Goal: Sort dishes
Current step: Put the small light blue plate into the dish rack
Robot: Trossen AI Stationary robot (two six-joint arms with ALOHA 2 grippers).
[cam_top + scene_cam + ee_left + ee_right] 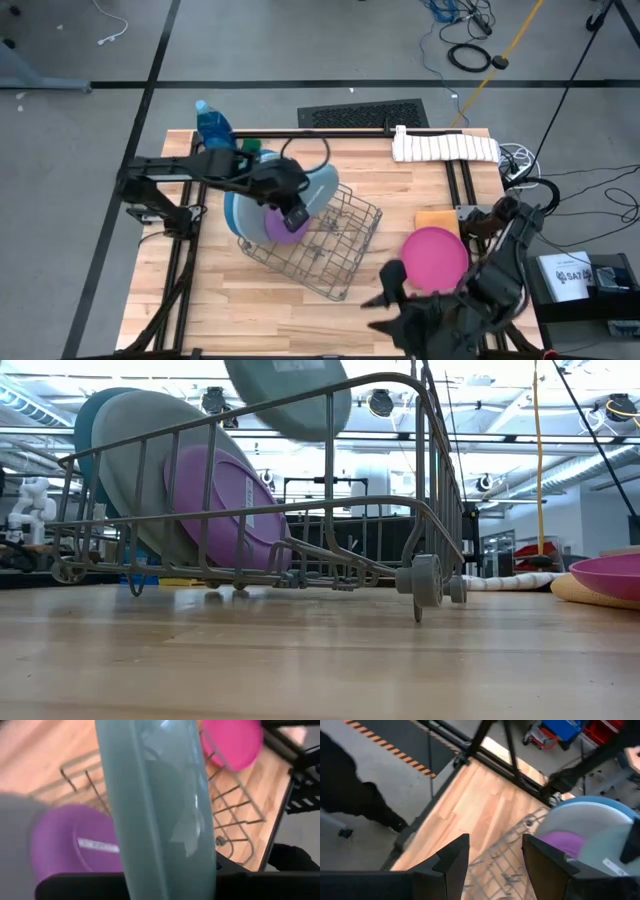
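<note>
A matte teal plate [155,810] is held edge-on by the left tool [292,212] over the rack [335,240]. A purple plate [283,226] is racked upright. The right tool [492,857] is part open, near the surface [230,300] edge.

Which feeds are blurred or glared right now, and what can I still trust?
Left wrist view: the teal plate held by the left gripper fills the middle of the frame, soft. Low view: bright ceiling lights behind the wire rack, plates still readable. Right wrist view: slight blur, right gripper open. High view: even light.
</note>
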